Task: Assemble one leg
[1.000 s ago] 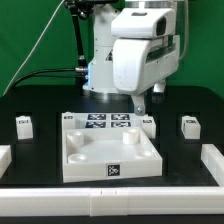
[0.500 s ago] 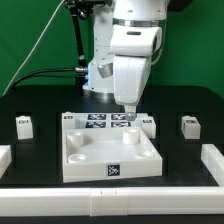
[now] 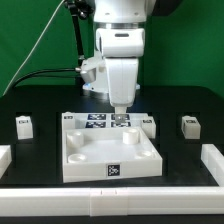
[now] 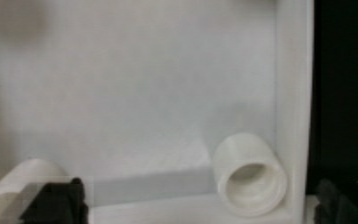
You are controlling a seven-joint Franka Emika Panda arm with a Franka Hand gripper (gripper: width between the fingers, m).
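Four legs show in the exterior view: one small white block with a tag (image 3: 24,124) at the left and another (image 3: 190,125) at the right, both on the black table. Two more small tagged blocks stand by the back corners of the large white tray (image 3: 85,170). My gripper (image 3: 118,112) hangs over the tray's back edge, away from every leg. In the wrist view my gripper (image 4: 197,205) is open and empty, with its dark fingertips (image 4: 51,200) far apart above the tray floor (image 4: 140,90) and a round socket post (image 4: 250,178).
The marker board (image 3: 98,122) lies right behind the tray, under my gripper. White raised rails stand at the front left (image 3: 5,155) and front right (image 3: 212,158) of the table. The arm's base and cables rise behind.
My arm has swung toward the exterior view's left, from above the tray's back right corner to above the middle of its back edge. The legs have not moved.
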